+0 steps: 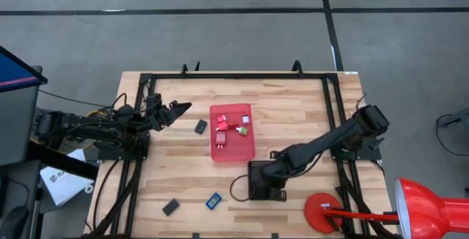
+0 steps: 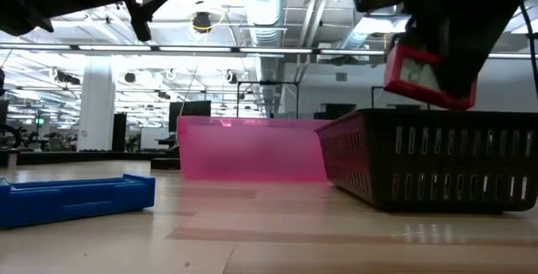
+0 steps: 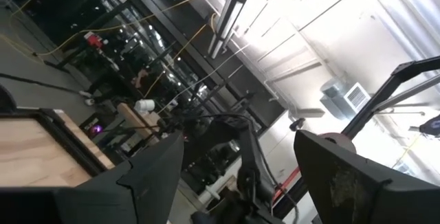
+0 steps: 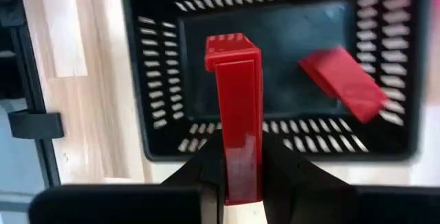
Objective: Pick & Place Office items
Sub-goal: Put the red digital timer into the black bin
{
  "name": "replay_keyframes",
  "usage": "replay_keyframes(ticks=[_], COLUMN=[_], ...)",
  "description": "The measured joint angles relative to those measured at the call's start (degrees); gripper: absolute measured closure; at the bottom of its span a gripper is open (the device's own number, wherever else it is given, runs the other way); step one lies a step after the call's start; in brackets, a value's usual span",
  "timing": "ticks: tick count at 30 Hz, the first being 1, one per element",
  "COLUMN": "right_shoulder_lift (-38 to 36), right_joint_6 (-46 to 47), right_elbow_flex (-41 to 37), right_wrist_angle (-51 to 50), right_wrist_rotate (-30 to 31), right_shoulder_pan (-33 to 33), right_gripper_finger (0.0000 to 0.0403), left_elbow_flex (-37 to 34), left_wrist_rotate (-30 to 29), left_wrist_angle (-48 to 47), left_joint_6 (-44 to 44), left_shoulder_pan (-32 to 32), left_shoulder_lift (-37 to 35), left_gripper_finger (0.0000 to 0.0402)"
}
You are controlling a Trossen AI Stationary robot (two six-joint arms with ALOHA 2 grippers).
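Note:
My right gripper [image 4: 237, 172] hangs over the black grid-walled basket [image 1: 258, 189] and is shut on a red blocky piece [image 4: 236, 93]. A second red piece [image 4: 342, 83] is inside the basket. My left gripper [image 1: 178, 110] is open and raised above the table's left side, touching nothing. Several small red pieces [image 1: 222, 124] lie in the pink tray [image 1: 233, 153]. A black piece [image 1: 201, 127] lies on the wood left of the tray. Another black piece [image 1: 171, 207] and a blue one [image 1: 213, 201] lie near the near edge. My right gripper pinches the red piece's upper end between its two fingers, coming from above and pointing down. The piece is long and narrow and runs along the fingers, sticking out past them. It is lifted clear, above the basket's rim [image 2: 420, 114] in the low view.
A red desk lamp [image 1: 432, 204] with its round base [image 1: 322, 213] stands at the table's near right corner. A black frame [image 1: 234, 75] runs around the table's edges. Bare wood lies between the pink tray and the left arm.

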Motion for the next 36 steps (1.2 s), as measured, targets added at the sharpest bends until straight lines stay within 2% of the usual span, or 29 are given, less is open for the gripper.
replay_keyframes(ticks=[12, 26, 29, 36], right_shoulder_lift=[8.47, 9.6, 9.27, 6.92], right_joint_6=[-2.47, -5.17, -5.17, -3.81], right_elbow_flex=[3.49, 2.27, 2.25, 2.27], right_wrist_angle=[1.28, 1.48, 1.47, 2.03], right_wrist_rotate=[-0.06, 0.0, -0.02, 1.31], right_shoulder_pan=[-1.49, -5.25, -4.91, -4.34], right_gripper_finger=[0.0353, 0.035, 0.0337, 0.0278], left_elbow_flex=[0.02, 0.02, 0.02, 0.02], left_wrist_rotate=[0.33, 0.31, 0.31, 0.28], left_wrist_angle=[0.23, 0.11, 0.11, 0.11], left_joint_6=[-0.09, 0.07, 0.37, 0.57], left_shoulder_pan=[-0.02, -2.1, -2.1, -2.1], left_shoulder_lift=[3.04, 3.18, 3.18, 3.18], left_gripper_finger=[0.0128, 0.0128, 0.0128, 0.0128])
